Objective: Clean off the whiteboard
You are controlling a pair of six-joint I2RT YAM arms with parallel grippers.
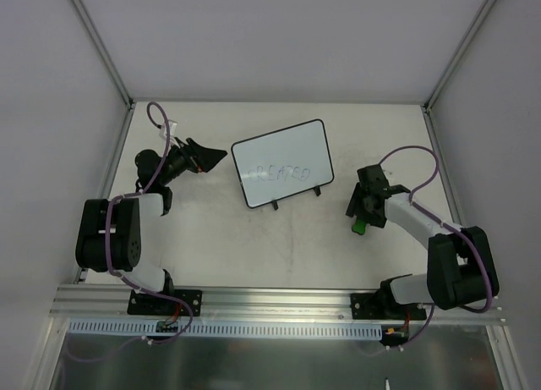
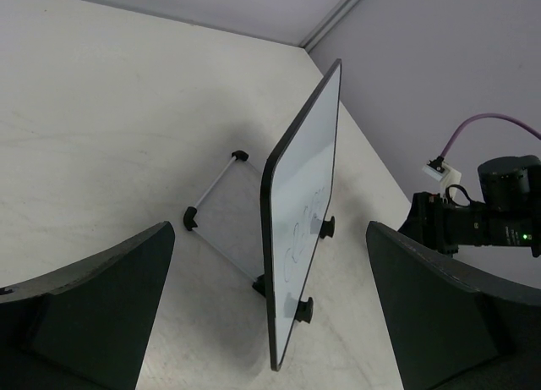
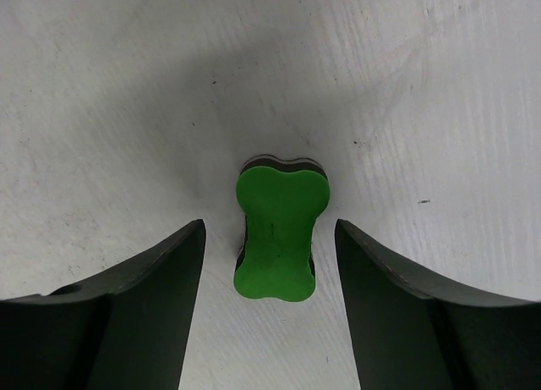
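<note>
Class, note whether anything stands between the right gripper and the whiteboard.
Nothing visible does: only bare table separates the right gripper from the whiteboard. The green eraser lies directly below that open gripper, not in the path.

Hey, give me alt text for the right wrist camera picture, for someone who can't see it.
A green bone-shaped eraser lies on the white table, seen from above. The right gripper is open, its two black fingers on either side of the eraser with a gap to each.
</note>
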